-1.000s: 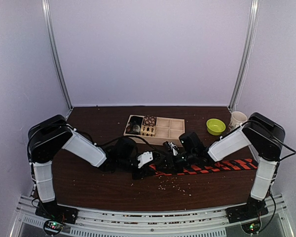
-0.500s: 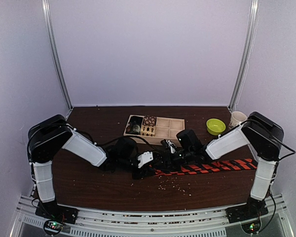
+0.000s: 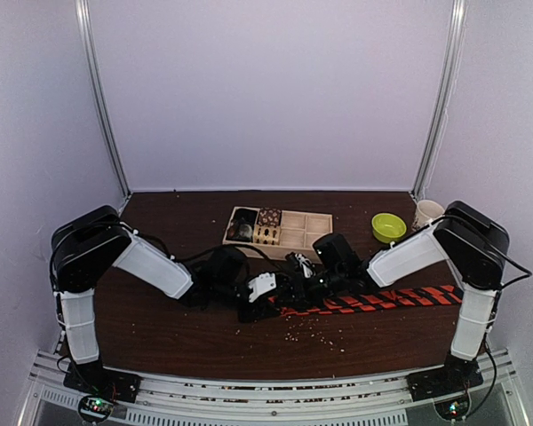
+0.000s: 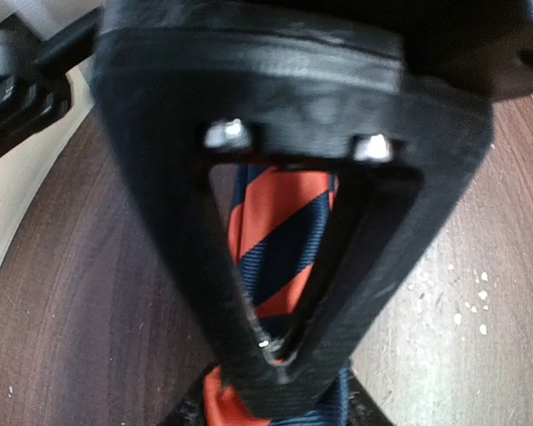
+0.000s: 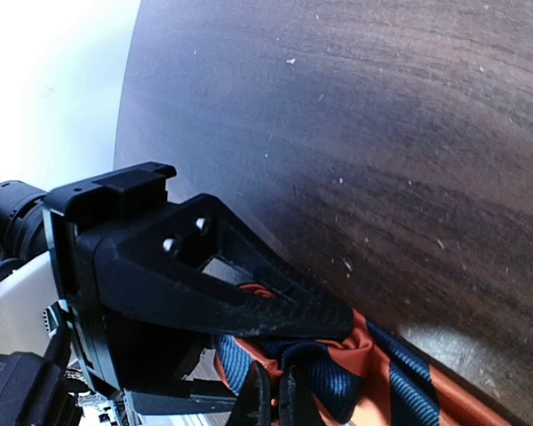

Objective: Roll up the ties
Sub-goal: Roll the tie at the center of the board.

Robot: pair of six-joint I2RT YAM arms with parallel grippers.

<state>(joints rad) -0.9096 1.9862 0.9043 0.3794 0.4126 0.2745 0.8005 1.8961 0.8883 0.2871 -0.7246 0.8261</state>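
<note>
Left fingers (image 5: 275,306) half-close around the rolled end of the red-orange and black striped fabric tie (image 3: 382,300), its tail stretched rightward on the dark wooden surface (image 3: 160,328); right fingers (image 5: 259,395) sit pressed shut alongside. Uneven pulling could skew or loosen the roll

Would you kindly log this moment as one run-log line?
left gripper: half-open around striped necktie | right gripper: shut, at necktie | tail: flat on table
</note>
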